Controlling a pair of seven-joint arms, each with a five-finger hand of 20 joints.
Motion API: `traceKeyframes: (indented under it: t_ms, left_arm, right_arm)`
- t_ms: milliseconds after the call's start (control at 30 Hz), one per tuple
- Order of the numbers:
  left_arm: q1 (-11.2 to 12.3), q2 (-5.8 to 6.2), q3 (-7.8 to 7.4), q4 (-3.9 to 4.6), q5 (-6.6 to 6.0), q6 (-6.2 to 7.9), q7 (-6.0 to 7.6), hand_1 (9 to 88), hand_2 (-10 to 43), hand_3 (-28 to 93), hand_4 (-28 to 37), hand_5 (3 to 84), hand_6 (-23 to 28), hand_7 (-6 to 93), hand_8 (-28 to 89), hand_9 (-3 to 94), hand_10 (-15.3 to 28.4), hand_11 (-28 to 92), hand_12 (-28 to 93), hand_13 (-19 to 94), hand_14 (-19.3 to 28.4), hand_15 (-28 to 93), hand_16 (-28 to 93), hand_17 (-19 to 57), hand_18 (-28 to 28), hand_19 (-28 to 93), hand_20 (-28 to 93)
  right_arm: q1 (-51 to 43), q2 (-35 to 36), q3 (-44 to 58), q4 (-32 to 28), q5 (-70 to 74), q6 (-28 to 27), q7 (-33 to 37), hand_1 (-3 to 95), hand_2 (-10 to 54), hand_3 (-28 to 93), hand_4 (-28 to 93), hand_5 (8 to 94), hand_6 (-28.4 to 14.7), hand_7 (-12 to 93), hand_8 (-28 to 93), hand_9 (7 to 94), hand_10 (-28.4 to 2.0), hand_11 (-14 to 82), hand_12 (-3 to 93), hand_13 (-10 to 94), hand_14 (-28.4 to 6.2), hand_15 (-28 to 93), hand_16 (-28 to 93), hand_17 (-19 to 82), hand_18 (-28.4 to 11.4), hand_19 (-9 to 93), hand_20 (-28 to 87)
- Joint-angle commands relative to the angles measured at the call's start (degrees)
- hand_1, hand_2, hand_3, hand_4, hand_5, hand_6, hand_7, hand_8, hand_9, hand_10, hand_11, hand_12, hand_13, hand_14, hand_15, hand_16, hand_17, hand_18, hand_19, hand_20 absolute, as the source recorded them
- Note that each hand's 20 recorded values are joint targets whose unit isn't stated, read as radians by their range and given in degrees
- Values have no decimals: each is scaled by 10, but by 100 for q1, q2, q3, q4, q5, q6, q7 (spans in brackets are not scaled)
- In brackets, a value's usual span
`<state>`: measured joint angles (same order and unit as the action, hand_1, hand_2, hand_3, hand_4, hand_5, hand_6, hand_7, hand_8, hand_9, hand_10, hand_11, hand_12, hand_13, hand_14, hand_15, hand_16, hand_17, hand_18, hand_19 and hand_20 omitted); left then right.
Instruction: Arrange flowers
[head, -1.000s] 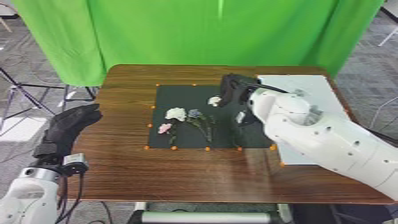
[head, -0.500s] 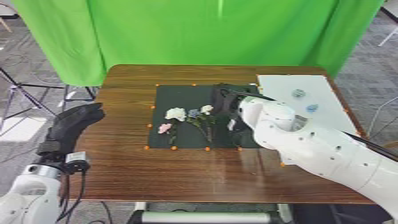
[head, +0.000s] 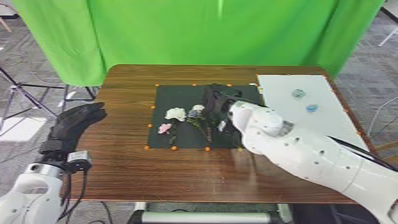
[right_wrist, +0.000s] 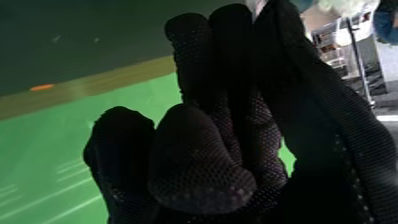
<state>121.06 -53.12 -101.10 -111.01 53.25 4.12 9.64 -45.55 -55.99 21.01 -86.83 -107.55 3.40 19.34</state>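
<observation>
Okay, seems we've got our right hand (head: 216, 95) clamped on the pale flower (head: 197, 107) poking out beside it, for easier placing.

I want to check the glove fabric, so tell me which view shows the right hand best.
The right wrist view: the right hand is close up there, with its black glove's mesh weave plain to see. The head view shows it smaller, over the dark mat near the flowers.

Matt, rough-meshed black cloth wraps my right hand (head: 216, 95); my right arm (head: 306, 155) looks smooth. The table (head: 178, 175) is faintly glossy wood, the dark mat (head: 178, 92) matt, the green curtain (head: 213, 40) cloth.
</observation>
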Motion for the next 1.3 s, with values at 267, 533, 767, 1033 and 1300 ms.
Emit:
traceKeyframes:
  t_ms: [267,533,767,1033,1300]
  left_arm:
    - [28,-14,-31,-11,-7,-47,-13,310,-57,633,-138,452,34,202,-83,452,130,248,161,365,167,160,40,18,103,40,129]
    - [80,-25,-55,-34,-9,-27,-11,311,-57,631,-139,452,33,203,-82,452,131,249,160,365,167,159,39,19,103,40,129]
    - [147,-45,-102,-68,-12,-8,-4,310,-58,632,-138,451,33,203,-82,451,130,248,160,365,167,159,40,18,103,40,129]
    - [142,-49,-100,-71,-7,-17,-13,310,-58,633,-139,451,33,203,-82,452,130,249,160,365,167,159,39,18,103,40,129]
    - [204,-68,-133,-95,-16,7,-6,311,-57,630,-137,451,32,205,-82,453,131,248,160,364,167,159,39,19,103,39,128]
  right_arm:
    - [198,217,31,-38,-221,-216,44,547,-95,583,-173,701,15,223,60,717,-117,130,199,914,7,693,281,662,-137,932,683]
    - [291,421,-5,21,-604,-170,61,546,-95,579,-171,704,17,222,60,712,-113,124,194,912,6,695,279,659,-137,932,681]
    - [291,691,69,17,-858,-254,86,545,-95,579,-166,703,18,221,61,709,-110,122,192,911,6,695,278,655,-139,932,681]
    - [229,951,344,-137,-851,-238,127,541,-95,582,-165,698,18,220,62,701,-110,119,192,906,4,695,278,649,-139,932,678]
    - [-92,1563,1170,-451,-939,-597,295,445,-95,628,-157,650,15,196,30,654,-125,100,194,869,-8,694,280,613,-150,932,658]
